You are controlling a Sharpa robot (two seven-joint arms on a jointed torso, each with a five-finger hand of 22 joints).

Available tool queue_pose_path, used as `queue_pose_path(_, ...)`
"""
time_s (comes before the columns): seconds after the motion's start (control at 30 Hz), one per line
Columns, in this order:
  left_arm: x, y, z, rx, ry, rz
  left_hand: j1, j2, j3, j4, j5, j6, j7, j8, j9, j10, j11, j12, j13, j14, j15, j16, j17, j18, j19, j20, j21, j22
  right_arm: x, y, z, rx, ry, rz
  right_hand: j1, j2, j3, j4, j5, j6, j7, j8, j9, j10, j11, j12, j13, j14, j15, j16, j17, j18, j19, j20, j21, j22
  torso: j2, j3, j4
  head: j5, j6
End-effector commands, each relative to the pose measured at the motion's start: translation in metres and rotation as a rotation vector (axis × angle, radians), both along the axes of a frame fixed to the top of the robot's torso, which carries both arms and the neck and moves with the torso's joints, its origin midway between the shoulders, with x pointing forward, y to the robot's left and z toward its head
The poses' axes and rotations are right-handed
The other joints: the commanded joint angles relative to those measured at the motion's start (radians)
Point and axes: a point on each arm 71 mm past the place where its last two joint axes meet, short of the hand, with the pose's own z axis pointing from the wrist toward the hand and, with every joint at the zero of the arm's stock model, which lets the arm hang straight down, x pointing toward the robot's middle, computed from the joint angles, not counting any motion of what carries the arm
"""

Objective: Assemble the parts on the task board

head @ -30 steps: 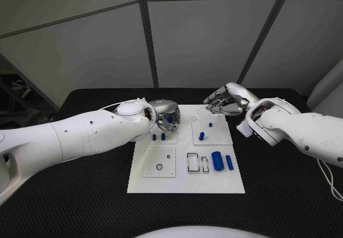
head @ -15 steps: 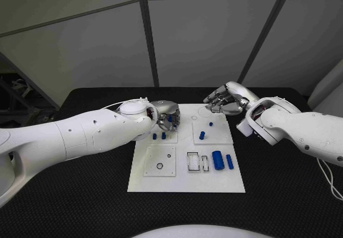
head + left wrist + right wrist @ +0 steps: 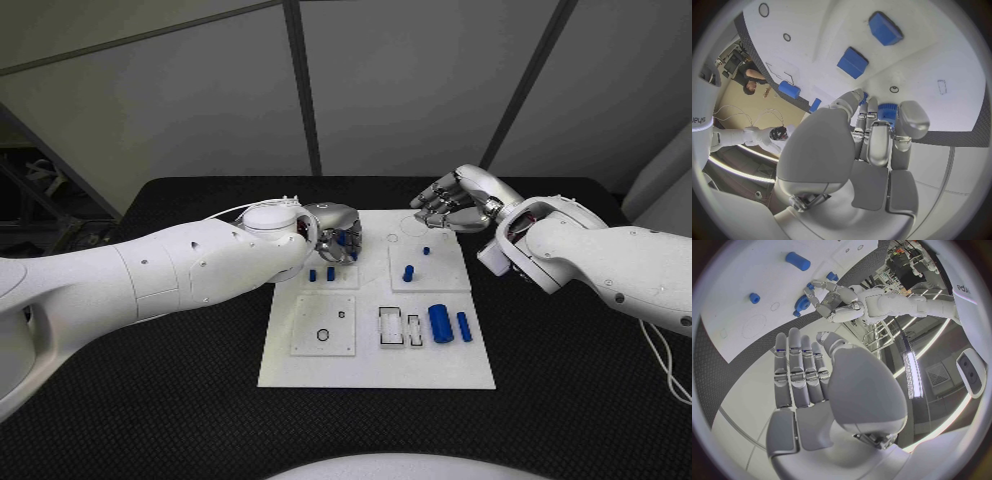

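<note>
The white task board lies mid-table. My left hand hovers over its far left corner and pinches a ridged blue part at its fingertips. Just in front of that hand, two small blue pegs stand in the board; from the left wrist they appear as blue blocks. My right hand hangs above the board's far right corner, fingers stretched out, holding nothing. The right wrist view shows these fingers straight, with the left hand beyond them.
A blue peg and a smaller one stand in the board's right plate. A thick blue cylinder and a thinner one lie at the right, beside empty slots. Black table surrounds the board.
My left arm has edged slightly to the right with the blue part still in its fingers. The right hand has stayed where it was.
</note>
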Motion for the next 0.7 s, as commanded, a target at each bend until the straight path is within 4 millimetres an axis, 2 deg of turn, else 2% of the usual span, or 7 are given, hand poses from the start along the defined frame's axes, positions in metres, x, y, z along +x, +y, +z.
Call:
queue_pose_path(0.03, 0.0001, 0.0004, -0.0022, 0.024, 0.013, 0.002, -0.001, 0.009, 0.009, -0.001, 0.002, 0.009, 0.001, -0.007, 0.0, 0.011, 0.0, -0.006, -0.001, 0.012, 0.001, 0.005, 0.001, -0.011, 0.006, 0.003, 0.006, 0.108, -0.0004, 0.0017, 0.0015, 0.001, -0.007, 0.01, -0.004, -0.001, -0.003, -0.004, 0.005, 0.004, 0.005, -0.003, 0.0, 0.007, 0.003, -0.004, -0.001, 0.008, 0.0, -0.006, 0.001, 0.008, 0.005, -0.002, 0.004, 0.002, 0.001, -0.0002, -0.0005, -0.001, -0.002)
queue_pose_path(0.5, -0.0015, -0.0026, -0.0031, 0.019, 0.017, -0.013, -0.013, 0.011, 0.04, -0.002, -0.001, 0.035, -0.003, -0.015, 0.006, 0.051, -0.008, -0.019, 0.001, 0.014, -0.005, 0.008, 0.005, -0.012, 0.006, 0.001, 0.021, 0.12, -0.0003, 0.0027, 0.0015, 0.001, -0.007, 0.012, -0.005, 0.0, -0.002, -0.004, 0.006, 0.004, 0.005, -0.003, 0.0, 0.007, 0.003, -0.004, -0.001, 0.009, 0.0, -0.006, 0.001, 0.008, 0.005, -0.002, 0.004, 0.002, 0.0, -0.0001, 0.0005, 0.0, -0.002)
queue_pose_path(0.7, -0.0011, -0.0013, -0.0021, 0.003, 0.007, -0.006, -0.016, 0.019, 0.056, -0.004, -0.001, 0.062, -0.007, -0.014, 0.011, 0.078, -0.014, -0.028, 0.003, 0.015, -0.01, 0.011, 0.008, -0.013, 0.007, -0.003, 0.029, 0.125, -0.0002, 0.0026, 0.0015, 0.001, -0.007, 0.012, -0.005, 0.0, -0.002, -0.004, 0.006, 0.004, 0.005, -0.003, 0.0, 0.007, 0.003, -0.004, -0.001, 0.009, 0.0, -0.006, 0.001, 0.008, 0.005, -0.002, 0.004, 0.002, 0.001, -0.0007, 0.0003, 0.001, -0.001)
